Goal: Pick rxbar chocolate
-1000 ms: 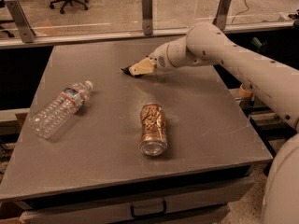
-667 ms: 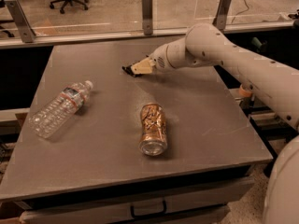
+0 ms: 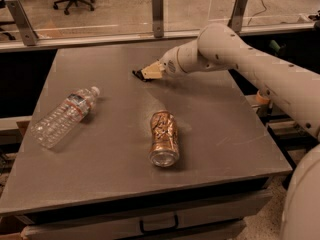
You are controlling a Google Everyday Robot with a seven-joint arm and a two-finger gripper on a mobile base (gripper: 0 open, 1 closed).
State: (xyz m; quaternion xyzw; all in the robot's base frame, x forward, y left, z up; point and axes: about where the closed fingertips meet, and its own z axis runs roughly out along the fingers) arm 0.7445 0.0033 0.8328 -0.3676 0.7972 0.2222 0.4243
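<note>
We observed a grey table (image 3: 230, 134) with the white arm (image 3: 260, 69) reaching in over its right edge. A clear plastic water bottle (image 3: 64, 116) lay on its side near the left edge. A gold-brown drink can (image 3: 163, 137) lay on its side near the middle, toward the front edge. The gripper (image 3: 149, 73) sat low near the far edge; we could not tell whether it was open or closed. The rxbar chocolate (image 3: 137, 74) showed as a dark sliver at the gripper's tip.
</note>
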